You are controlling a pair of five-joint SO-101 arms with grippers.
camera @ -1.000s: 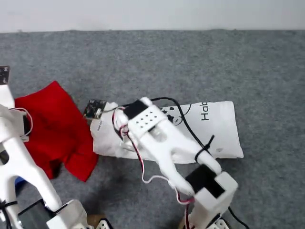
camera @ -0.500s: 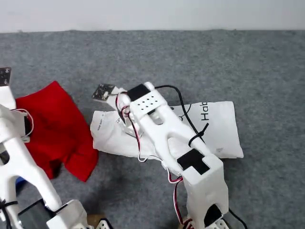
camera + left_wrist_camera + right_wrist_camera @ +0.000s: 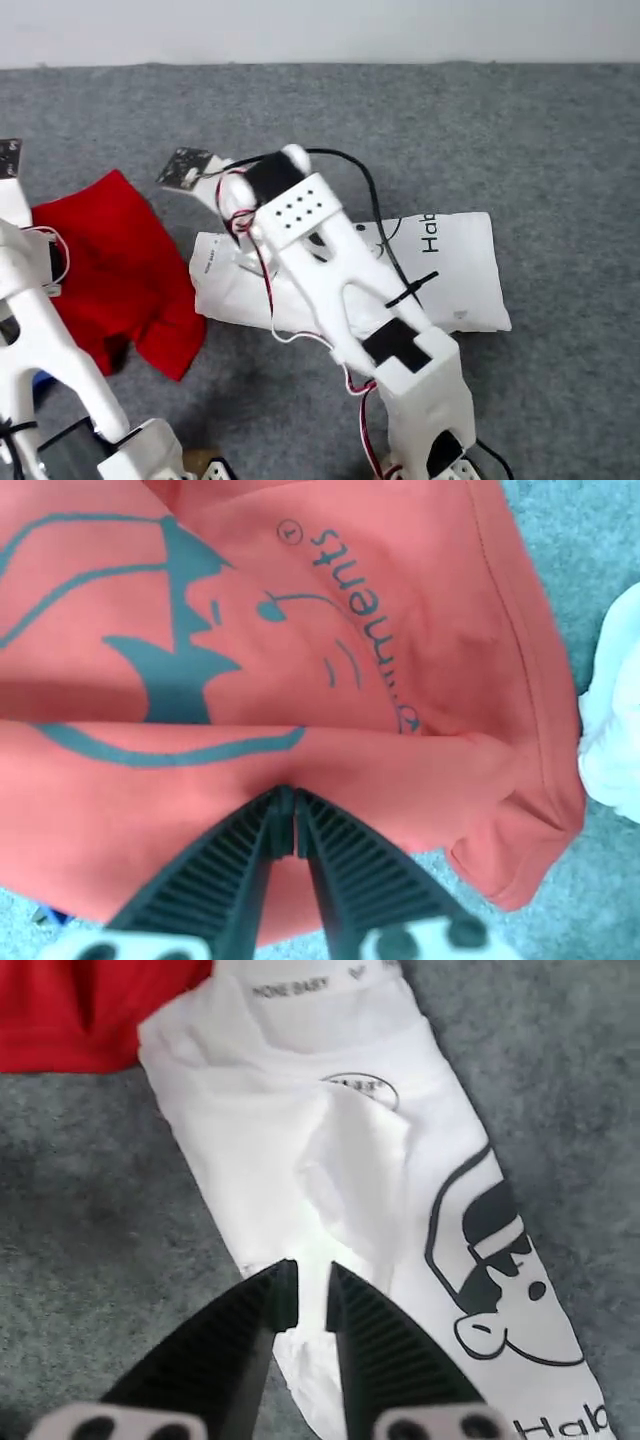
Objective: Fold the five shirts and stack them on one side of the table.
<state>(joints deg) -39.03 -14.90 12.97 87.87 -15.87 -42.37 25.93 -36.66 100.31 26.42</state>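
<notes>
Cloth of red shirt (image 3: 420,610) puckers between left gripper's (image 3: 287,798) ribbed, clamped jaws.

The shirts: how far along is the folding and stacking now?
Done: the white shirt looks partly folded, a long strip. In hand: the right pincer hangs above its collar end; the shut left pincer is at the loose red shirt. Left: finish both folds, stack them.

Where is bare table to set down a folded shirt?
Free: right of the white shirt, and the far strip of table behind both shirts. Crowded: the left, where the red shirt lies close beside the white one below the right arm.
</notes>
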